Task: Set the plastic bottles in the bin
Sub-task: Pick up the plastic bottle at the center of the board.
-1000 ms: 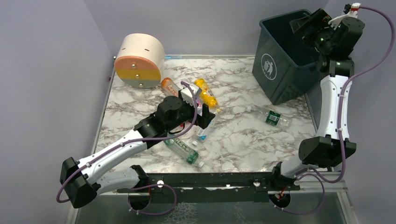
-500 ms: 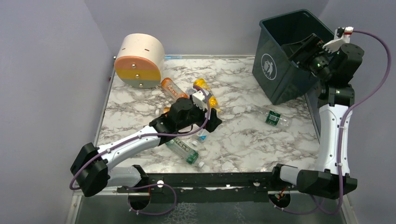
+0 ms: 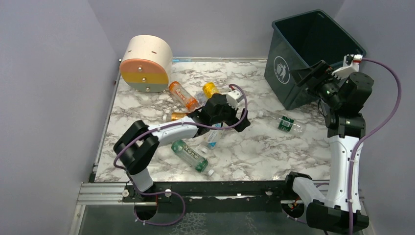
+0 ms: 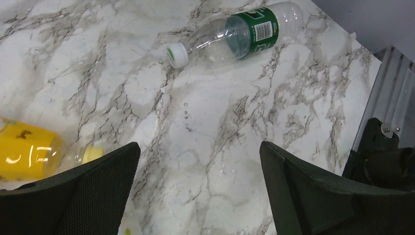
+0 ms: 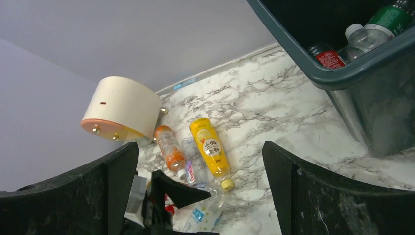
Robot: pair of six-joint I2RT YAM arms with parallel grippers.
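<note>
The dark teal bin (image 3: 283,73) stands at the back right and holds several bottles, one with a red label (image 5: 329,58). On the marble lie an orange bottle (image 3: 183,96), a yellow bottle (image 3: 210,89), a clear blue-label bottle (image 3: 213,136), a green-tinted bottle (image 3: 192,155) and a clear green-label bottle (image 3: 285,122). My left gripper (image 3: 236,115) hovers open over bare marble right of the cluster, and the green-label bottle (image 4: 244,32) is ahead of it. My right gripper (image 3: 304,78) hangs open and empty in front of the bin, facing the yellow bottle (image 5: 210,147).
A cream cylinder with an orange and green face (image 3: 147,63) lies at the back left. Purple walls close the back and both sides. A black rail (image 3: 220,188) runs along the near table edge. The right arm's column (image 3: 345,156) stands at the table's right side.
The left arm has stretched rightward, carrying its open gripper from over the bottle cluster toward the table's middle. The right gripper has come down from above the bin to in front of it.
</note>
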